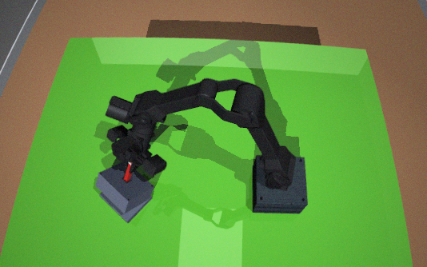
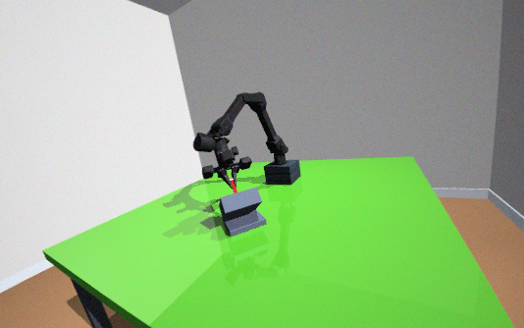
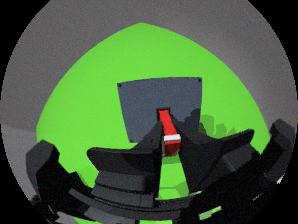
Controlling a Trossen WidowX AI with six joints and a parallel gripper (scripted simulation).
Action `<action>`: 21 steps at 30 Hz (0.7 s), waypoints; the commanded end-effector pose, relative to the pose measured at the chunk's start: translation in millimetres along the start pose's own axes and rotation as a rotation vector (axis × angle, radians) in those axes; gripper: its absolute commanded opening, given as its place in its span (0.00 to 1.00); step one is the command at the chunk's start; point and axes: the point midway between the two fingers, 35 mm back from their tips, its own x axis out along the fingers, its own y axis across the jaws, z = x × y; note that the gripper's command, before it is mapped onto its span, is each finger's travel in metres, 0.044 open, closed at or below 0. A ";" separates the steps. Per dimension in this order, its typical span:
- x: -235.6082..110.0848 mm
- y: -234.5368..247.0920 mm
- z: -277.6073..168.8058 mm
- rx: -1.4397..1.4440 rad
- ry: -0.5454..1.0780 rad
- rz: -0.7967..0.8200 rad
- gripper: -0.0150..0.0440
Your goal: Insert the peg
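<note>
A thin red peg [image 1: 128,172] is held between my gripper's fingers [image 1: 132,165]. Its lower end meets the face of the grey sloped panel [image 1: 125,191], where the hole is; the hole's dark rim shows around the peg's end. In the exterior view the peg [image 2: 234,187] slants down from the gripper [image 2: 231,178] onto the top of the panel [image 2: 240,209]. In the wrist view the peg [image 3: 168,132] runs from between the dark fingers up to the middle of the panel's face [image 3: 160,108]. How deep the peg sits I cannot tell.
The arm's dark base [image 1: 280,185] stands on the green table to the right of the panel. The arm reaches over the table from the base to the panel. The table's edges are far from the panel.
</note>
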 end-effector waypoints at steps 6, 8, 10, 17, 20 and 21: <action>6.1 -0.4 -0.6 0.003 0.002 -0.002 0.25; 7.5 -0.4 -0.7 0.003 0.002 -0.002 0.25; 8.9 -0.4 -0.7 0.003 0.002 -0.002 0.25; 13.6 -0.4 -0.7 0.003 0.002 -0.002 0.25; 15.4 -0.4 -0.7 0.003 0.002 -0.002 0.25; 15.8 -0.4 -0.7 0.003 0.002 -0.002 0.25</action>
